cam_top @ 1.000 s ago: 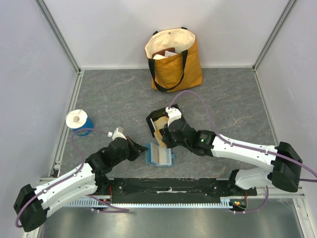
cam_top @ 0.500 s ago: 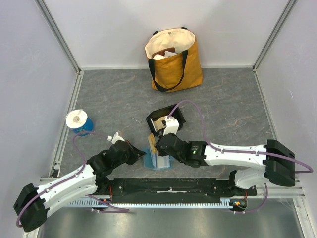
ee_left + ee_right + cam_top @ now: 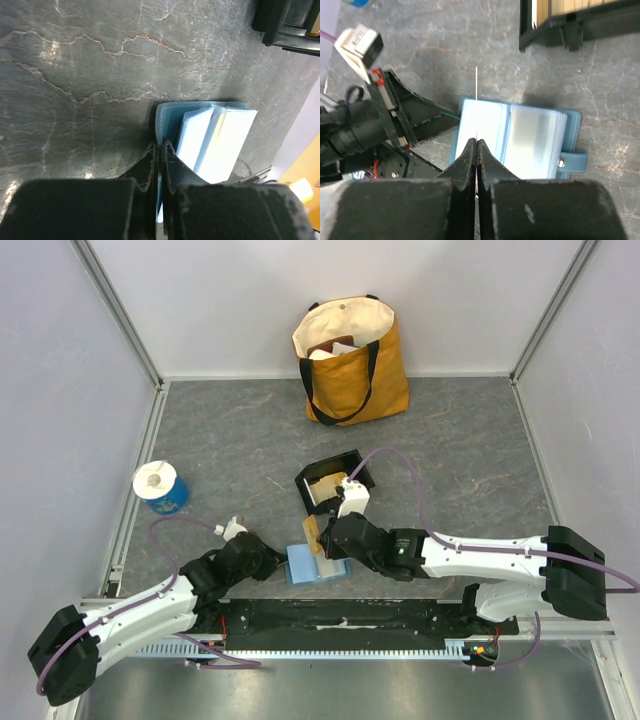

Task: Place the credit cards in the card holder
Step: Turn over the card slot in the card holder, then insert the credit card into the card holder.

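On the grey table [image 3: 230, 440], near centre, the card holder [image 3: 318, 565] lies open. The left gripper [image 3: 160, 148] pinches its left cover. The right gripper [image 3: 476, 143] pinches a credit card [image 3: 476, 90] edge-on above it, with a black tray [image 3: 362, 470] just beyond on the far side.

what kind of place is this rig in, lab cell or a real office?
Likely a lab test cell: plain white panel walls on aluminium posts, two arms bolted at the table edge, staged props: tote bag, card holder.
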`<act>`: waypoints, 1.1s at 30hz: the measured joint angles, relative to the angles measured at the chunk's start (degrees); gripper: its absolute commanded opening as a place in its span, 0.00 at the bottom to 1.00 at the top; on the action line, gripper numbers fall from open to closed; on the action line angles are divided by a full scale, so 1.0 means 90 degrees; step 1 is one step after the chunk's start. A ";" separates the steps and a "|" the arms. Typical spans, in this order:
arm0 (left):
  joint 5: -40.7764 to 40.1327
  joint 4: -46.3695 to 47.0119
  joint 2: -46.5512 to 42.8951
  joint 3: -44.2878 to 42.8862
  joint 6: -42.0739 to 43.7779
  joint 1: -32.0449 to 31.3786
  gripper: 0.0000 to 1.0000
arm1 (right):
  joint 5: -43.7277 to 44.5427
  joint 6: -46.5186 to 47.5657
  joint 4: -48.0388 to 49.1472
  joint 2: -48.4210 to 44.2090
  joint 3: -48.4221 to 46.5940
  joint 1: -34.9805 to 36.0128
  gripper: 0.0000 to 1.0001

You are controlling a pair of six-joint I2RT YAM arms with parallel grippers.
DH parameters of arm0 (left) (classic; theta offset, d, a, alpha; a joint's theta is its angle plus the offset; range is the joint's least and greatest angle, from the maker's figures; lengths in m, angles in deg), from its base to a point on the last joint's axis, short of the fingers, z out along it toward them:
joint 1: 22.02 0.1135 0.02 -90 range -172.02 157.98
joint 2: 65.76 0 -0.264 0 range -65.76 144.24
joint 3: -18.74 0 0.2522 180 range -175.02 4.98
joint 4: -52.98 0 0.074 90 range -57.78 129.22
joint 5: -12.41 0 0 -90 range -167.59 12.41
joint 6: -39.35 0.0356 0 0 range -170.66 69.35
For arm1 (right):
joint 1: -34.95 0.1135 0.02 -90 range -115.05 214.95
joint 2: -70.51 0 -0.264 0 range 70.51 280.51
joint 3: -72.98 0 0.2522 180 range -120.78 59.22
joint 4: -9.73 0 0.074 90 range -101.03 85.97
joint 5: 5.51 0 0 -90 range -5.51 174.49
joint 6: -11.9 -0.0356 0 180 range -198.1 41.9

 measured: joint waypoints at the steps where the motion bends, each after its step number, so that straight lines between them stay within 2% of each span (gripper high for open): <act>1: -0.0002 0.0087 0.0029 0.0019 -0.0007 0.0000 0.02 | -0.0126 -0.0051 0.0066 0.0000 0.0102 -0.0005 0.00; 11: 0.0010 0.0767 0.0282 0.0204 -0.0087 0.0000 0.02 | -0.0991 -0.0588 0.0835 0.0000 0.1372 -0.0330 0.00; 18: 0.0010 0.0840 0.0338 0.0209 -0.0090 0.0000 0.02 | -0.1923 -0.0874 0.2152 0.0376 0.2004 -0.1049 0.00; 25: 0.0000 0.0945 0.0430 0.0209 -0.0092 0.0000 0.02 | -0.2514 -0.1260 0.3150 0.0680 0.2375 -0.1112 0.00; 33: -0.0005 0.0957 0.0444 0.0209 -0.0100 0.0000 0.02 | -0.2625 -0.1625 0.3434 0.0612 0.2773 -0.1090 0.00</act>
